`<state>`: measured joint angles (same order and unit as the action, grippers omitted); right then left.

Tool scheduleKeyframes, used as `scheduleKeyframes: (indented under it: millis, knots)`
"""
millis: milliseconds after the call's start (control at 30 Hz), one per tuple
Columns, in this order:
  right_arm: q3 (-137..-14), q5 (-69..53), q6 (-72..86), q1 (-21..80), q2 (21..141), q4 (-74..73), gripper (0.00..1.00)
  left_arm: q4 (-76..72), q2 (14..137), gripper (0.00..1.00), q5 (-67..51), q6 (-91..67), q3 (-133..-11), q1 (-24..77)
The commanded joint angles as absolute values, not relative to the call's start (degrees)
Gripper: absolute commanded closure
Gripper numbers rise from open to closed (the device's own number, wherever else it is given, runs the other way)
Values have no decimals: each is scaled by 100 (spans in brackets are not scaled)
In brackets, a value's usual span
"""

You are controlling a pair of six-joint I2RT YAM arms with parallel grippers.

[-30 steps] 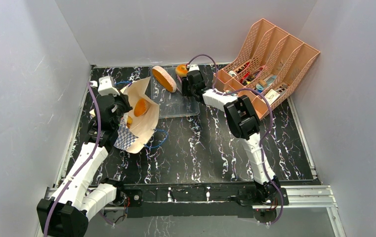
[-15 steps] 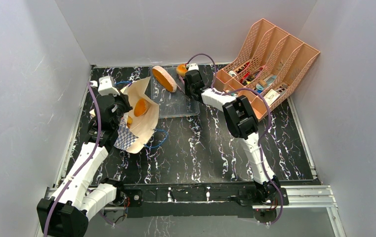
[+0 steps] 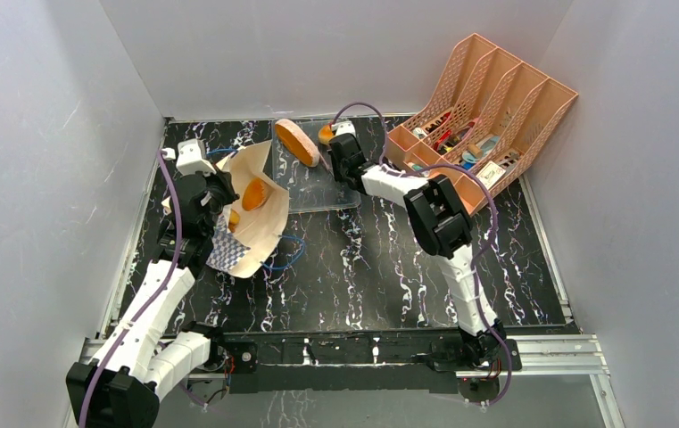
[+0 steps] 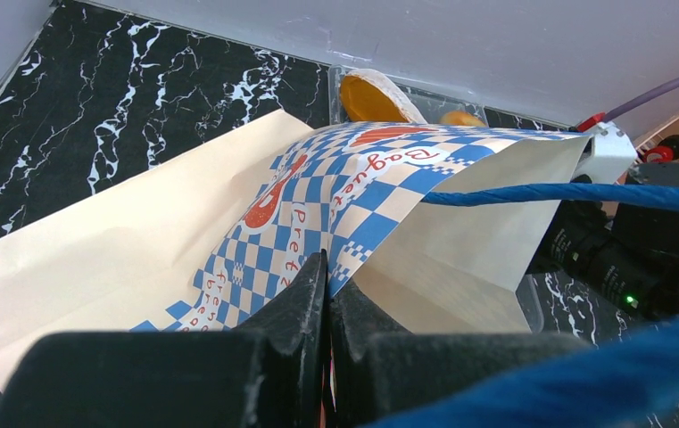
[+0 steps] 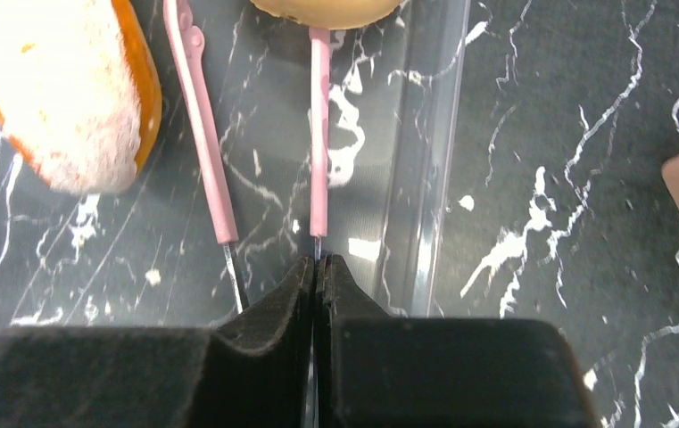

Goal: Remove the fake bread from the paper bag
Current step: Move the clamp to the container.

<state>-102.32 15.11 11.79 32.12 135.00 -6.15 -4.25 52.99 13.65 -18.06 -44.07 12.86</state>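
The paper bag point(image 3: 251, 227) lies on its side at the left, mouth toward the middle. My left gripper point(image 3: 218, 201) is shut on its blue-and-white checkered rim point(image 4: 344, 205), holding the mouth up. Orange fake bread point(image 3: 255, 193) shows inside the mouth. An oval loaf point(image 3: 296, 141) with a pale face and a round bun point(image 3: 326, 134) rest on the clear tray point(image 3: 318, 192). My right gripper point(image 3: 339, 153) hovers low over that tray just short of the bun point(image 5: 318, 9), with the loaf point(image 5: 59, 98) at its left. It is shut on one thin arm of pink-tipped tongs point(image 5: 319, 134).
A pink lattice file organizer point(image 3: 487, 134) with small items stands at the back right, close to the right forearm. The tray's raised rim point(image 5: 425, 178) runs just right of the right gripper. Blue cord handles point(image 3: 284, 251) trail from the bag. Grey walls enclose the table.
The right gripper has closed from partly open and drawn slightly back from the bun, which stays on the tray. The left gripper and the bag have not moved.
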Motion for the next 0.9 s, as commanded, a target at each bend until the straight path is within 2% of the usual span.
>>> scheduleKeyframes:
  millis: [0,467,733,867]
  knots:
    - [-9915,1863,1098,3337,12642,-440,100,-255,5177,100,1369,-1796,-4312,1280]
    - [-8193,2411,1208,3686,10869,-347,100,-325,5123,100,1337,-1811,-4295,1279]
    - [-6906,2811,1236,4398,9838,-150,100,-360,5075,100,1332,-1812,-4261,1275]
    - [-6506,2899,1312,4820,9701,33,100,-369,5056,100,1311,-1819,-4251,1276]
